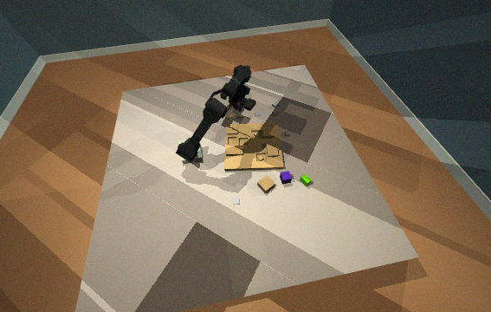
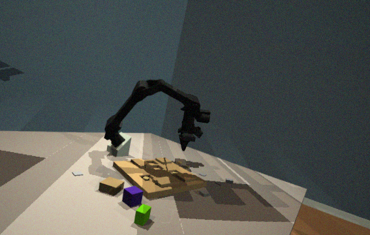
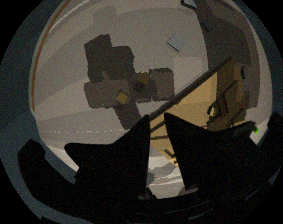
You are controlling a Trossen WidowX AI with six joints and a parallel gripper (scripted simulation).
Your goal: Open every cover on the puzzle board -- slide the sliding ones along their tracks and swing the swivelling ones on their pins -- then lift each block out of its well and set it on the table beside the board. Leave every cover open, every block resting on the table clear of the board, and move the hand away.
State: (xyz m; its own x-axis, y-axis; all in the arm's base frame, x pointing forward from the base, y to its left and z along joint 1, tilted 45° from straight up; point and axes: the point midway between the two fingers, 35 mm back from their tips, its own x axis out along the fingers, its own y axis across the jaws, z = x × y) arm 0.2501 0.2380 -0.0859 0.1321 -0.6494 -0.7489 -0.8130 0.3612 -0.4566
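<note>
The tan puzzle board (image 1: pixel 254 164) (image 2: pixel 158 195) (image 3: pixel 189 107) lies flat, partly in shadow. One cover (image 1: pixel 273 150) (image 2: pixel 162 181) sits beside a well (image 1: pixel 261 157) (image 2: pixel 145 177) that is uncovered; something yellowish shows in it. Other wells at the arm's side look open, but shadow hides detail. A tan block (image 1: pixel 266 183) (image 2: pixel 111 185), a purple block (image 1: pixel 286 177) (image 2: pixel 132 196) and a green block (image 1: pixel 306 179) (image 2: pixel 143 215) rest on the table off the board. Two small yellowish pieces lie beyond the board's far edge, in shadow. My gripper (image 2: pixel 184 149) (image 3: pixel 156 117) hangs above that far side, nearly shut, with nothing between its fingertips.
Small pale flat pieces lie around the board: one on the near side (image 1: pixel 236 201) (image 2: pixel 77 173), others beyond its far edge (image 1: pixel 257 114) (image 2: pixel 202 174) and farther back (image 1: pixel 275 104) (image 2: pixel 229 181). The arm's base stands left of the board.
</note>
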